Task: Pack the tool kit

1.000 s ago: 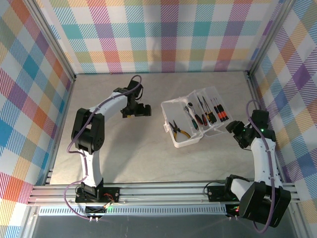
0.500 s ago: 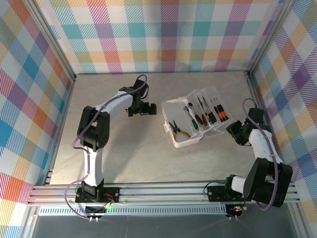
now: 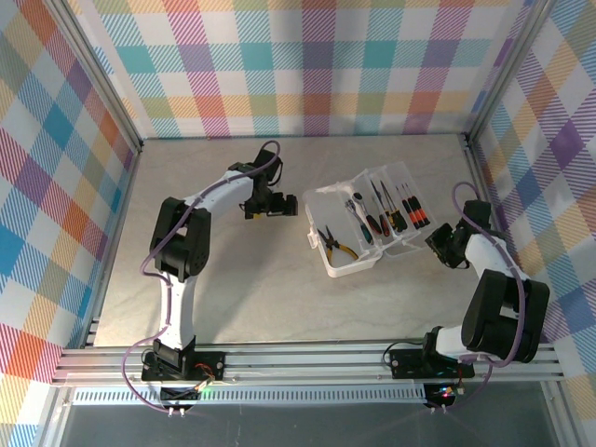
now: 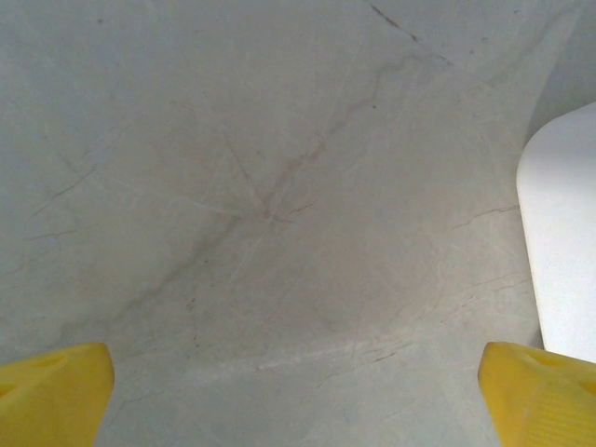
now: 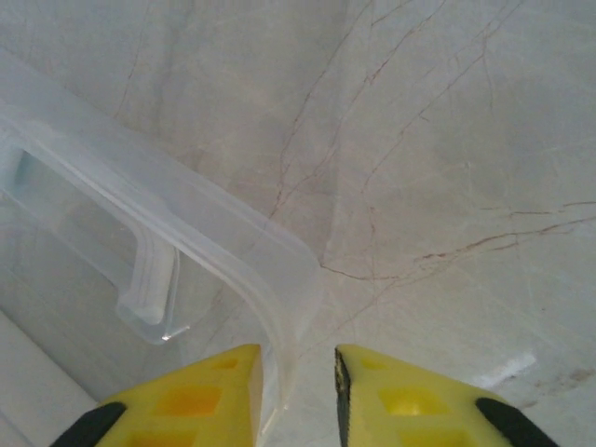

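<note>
The tool kit case (image 3: 346, 264) lies open in the middle of the table. Its white half holds yellow-handled pliers (image 3: 335, 244) and a chrome ratchet (image 3: 358, 212). Red-and-black screwdrivers (image 3: 405, 212) lie in the translucent half. My right gripper (image 3: 440, 240) is at that half's right edge. In the right wrist view its jaws (image 5: 298, 391) straddle the translucent rim (image 5: 279, 279), narrowly apart, with a gap still showing beside the rim. The handle cut-out (image 5: 149, 289) lies to the left. My left gripper (image 3: 287, 207) hovers wide open just left of the case; the white case corner (image 4: 563, 261) is by its right finger.
Metal frame rails (image 3: 307, 358) run along the near edge and plaid walls enclose the table. Bare grey tabletop (image 3: 242, 289) lies in front of the case and to its left.
The left arm has reached rightward, bringing its open gripper close to the case's left side. The right gripper has edged up to the case's rim and its jaws have narrowed around it.
</note>
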Available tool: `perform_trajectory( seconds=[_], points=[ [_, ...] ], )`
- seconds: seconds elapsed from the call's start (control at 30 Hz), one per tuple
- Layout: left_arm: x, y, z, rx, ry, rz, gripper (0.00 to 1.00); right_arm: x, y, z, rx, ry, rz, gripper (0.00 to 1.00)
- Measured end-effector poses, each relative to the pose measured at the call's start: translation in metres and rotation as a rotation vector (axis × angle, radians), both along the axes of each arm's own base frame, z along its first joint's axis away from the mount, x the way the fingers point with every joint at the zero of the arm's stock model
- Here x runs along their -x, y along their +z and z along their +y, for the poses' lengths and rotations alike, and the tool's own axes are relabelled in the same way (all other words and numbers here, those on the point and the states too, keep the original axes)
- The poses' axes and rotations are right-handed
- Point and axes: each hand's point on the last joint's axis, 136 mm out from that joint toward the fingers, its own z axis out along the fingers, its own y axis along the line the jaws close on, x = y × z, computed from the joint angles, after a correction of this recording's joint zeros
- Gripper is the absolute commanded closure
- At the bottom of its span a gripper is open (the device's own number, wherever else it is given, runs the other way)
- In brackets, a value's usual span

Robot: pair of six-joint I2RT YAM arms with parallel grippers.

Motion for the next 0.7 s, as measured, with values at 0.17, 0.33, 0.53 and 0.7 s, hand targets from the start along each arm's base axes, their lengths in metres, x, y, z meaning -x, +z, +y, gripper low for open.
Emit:
perform_trajectory(
  seconds=[0.17,0.33,0.53,0.7],
  points=[
    [-0.005,-0.008,-0.012,0.006,-0.014,0.009,0.00,-0.007,-0.001,0.003,0.008,0.008,-0.008,0.99],
    [-0.010,-0.019,-0.016,-0.003,-0.011,0.024,0.00,-0.009,0.000,0.004,0.040,0.008,-0.003,1.00],
    [-0.013,-0.019,-0.018,-0.004,0.004,0.037,0.00,-0.007,0.012,0.005,0.123,0.030,0.007,1.00],
    [-0.012,-0.020,-0.017,-0.008,0.005,0.043,0.00,-0.004,0.047,0.010,0.238,0.074,-0.034,1.00]
  ],
)
